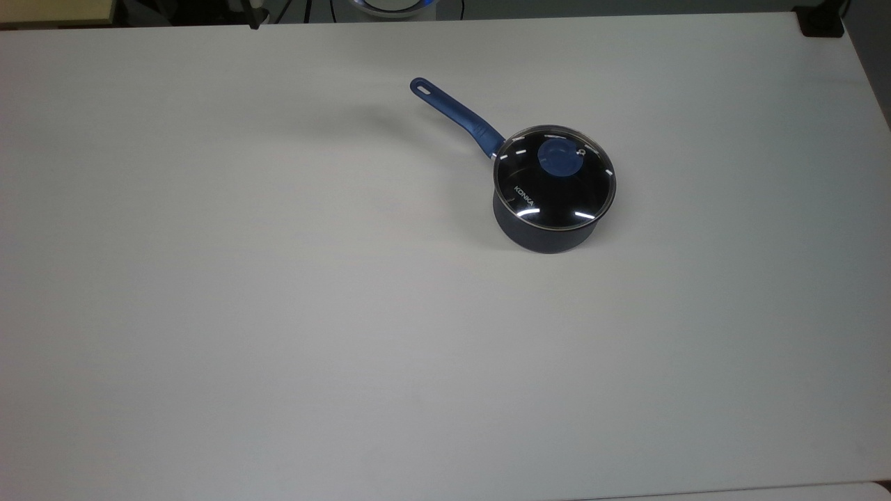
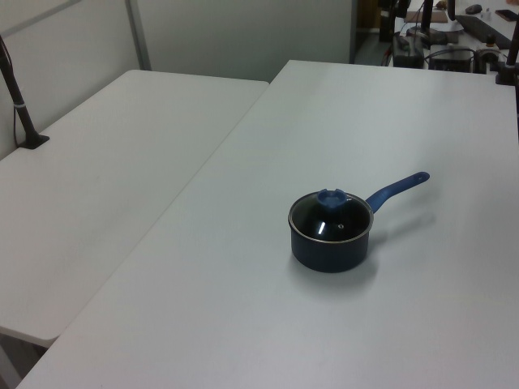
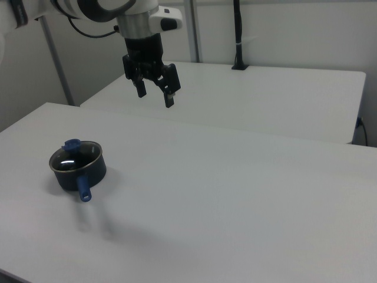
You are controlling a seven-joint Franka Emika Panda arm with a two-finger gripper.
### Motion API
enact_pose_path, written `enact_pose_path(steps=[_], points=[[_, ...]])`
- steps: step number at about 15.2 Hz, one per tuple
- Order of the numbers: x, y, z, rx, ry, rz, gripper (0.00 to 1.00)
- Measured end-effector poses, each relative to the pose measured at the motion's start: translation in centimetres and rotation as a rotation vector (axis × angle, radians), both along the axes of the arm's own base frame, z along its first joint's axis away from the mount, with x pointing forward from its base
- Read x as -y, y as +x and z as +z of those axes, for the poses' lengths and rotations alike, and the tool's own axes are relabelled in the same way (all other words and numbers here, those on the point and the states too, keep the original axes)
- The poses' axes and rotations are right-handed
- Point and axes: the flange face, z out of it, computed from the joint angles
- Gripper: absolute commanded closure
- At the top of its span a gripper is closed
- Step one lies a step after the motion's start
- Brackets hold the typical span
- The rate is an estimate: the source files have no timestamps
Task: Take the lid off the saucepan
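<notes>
place: lab or office | tables (image 2: 122,162): plain white, pushed together | walls: grey partition panels (image 2: 235,32) | far bench (image 2: 454,40): cluttered with cables and equipment | robot arm (image 3: 100,9)

My white robot arm (image 3: 88,9) is cut off by the right view's top edge, above my black two-finger gripper (image 3: 155,94). The dark navy-black saucepan's (image 3: 79,170) inside stays hidden beneath its clear glass lid (image 3: 73,158).

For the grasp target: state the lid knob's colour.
Blue; the knob shows best in the top view.
</notes>
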Motion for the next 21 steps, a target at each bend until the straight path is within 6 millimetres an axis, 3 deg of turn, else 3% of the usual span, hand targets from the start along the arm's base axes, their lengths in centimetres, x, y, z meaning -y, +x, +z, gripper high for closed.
enact_pose_path(steps=[14, 21], points=[[0.0, 0.0, 0.0, 0.0, -0.001, 0.034, 0.0], [-1.1, 0.2, 0.1, 0.026, 0.099, 0.04, 0.0]])
